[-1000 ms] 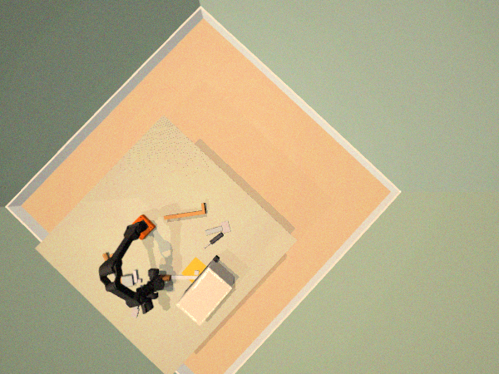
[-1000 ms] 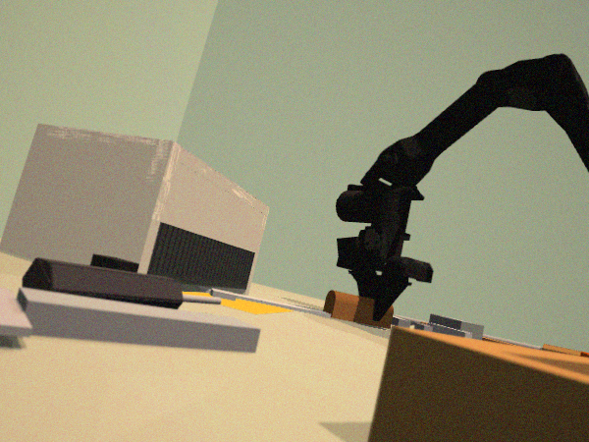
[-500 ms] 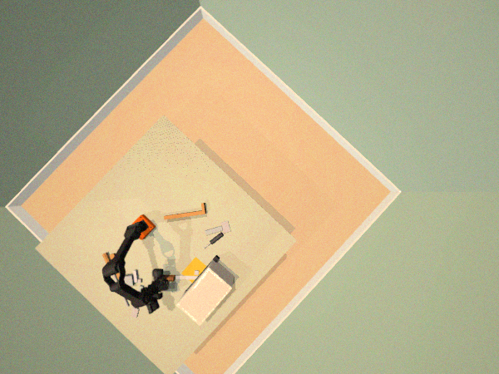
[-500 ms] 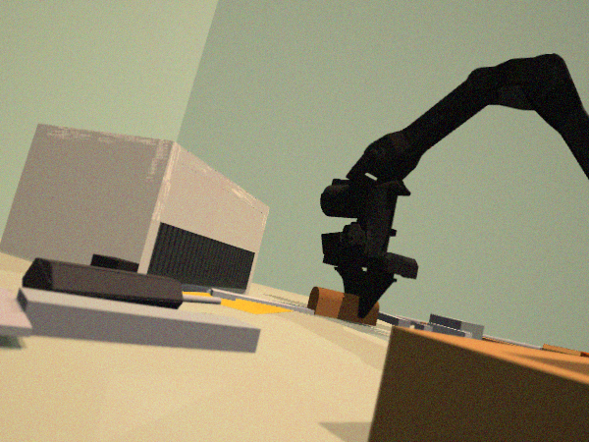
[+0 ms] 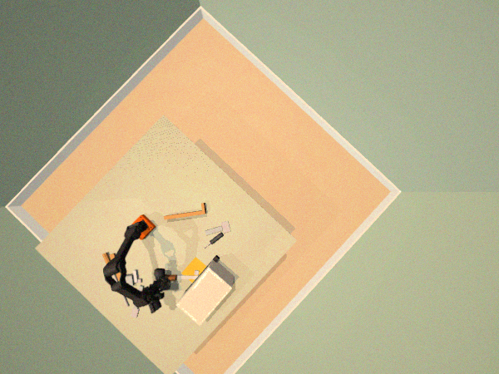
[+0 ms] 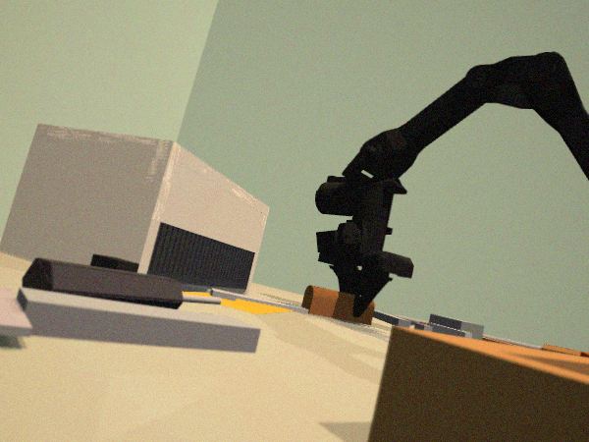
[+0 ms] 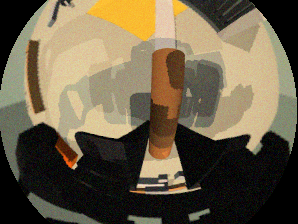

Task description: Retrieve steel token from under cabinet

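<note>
My gripper (image 5: 165, 282) (image 6: 360, 301) (image 7: 161, 124) is shut on the brown handle (image 5: 171, 277) (image 6: 328, 302) (image 7: 165, 99) of a long tool and holds it low over the table. The tool's pale flat blade (image 5: 187, 276) (image 6: 255, 299) (image 7: 164, 19) reaches over the yellow marked area (image 5: 192, 266) (image 6: 250, 307) (image 7: 123, 11) towards the dark vent slots (image 6: 201, 257) of the pale cabinet (image 5: 205, 295) (image 6: 98, 196). I see no token for certain.
An orange L-shaped bar (image 5: 187, 214), a pale tool (image 5: 218, 228) and a dark screwdriver (image 5: 215, 238) lie behind the marked area. Small grey pieces (image 5: 135, 276) lie by the arm. In the exterior view, a grey slab, a dark bar and an orange block fill the foreground.
</note>
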Robot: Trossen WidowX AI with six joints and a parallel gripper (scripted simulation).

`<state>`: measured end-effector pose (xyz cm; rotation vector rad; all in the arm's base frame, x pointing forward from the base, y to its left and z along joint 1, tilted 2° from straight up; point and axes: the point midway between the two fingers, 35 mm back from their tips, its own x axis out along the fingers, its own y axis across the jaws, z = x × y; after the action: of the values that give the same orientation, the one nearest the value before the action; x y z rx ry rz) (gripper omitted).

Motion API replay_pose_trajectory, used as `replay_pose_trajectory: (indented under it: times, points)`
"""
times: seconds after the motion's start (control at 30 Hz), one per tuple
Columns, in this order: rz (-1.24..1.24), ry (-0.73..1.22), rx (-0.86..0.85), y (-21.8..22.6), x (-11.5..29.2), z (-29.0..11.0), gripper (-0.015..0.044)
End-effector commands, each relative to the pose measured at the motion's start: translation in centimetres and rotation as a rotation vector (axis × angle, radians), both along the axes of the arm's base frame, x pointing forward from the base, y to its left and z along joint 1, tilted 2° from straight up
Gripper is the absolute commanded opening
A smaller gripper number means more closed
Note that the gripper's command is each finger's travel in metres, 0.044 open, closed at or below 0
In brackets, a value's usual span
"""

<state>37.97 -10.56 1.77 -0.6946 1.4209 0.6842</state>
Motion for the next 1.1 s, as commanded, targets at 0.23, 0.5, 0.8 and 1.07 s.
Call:
replay_pose_trajectory:
  times: [0.23,0.5,0.8,1.07]
  points:
    - [-0.001,0.005,0.007,1.0,-1.0,-0.1,0.0]
    - [-0.001,0.005,0.008,1.4,-1.5,-0.2,0.0]
    - [-0.001,0.006,0.007,0.3,-2.2,-0.2,0.0]
    - [-0.001,0.007,0.005,-1.0,-3.1,-0.3,0.0]
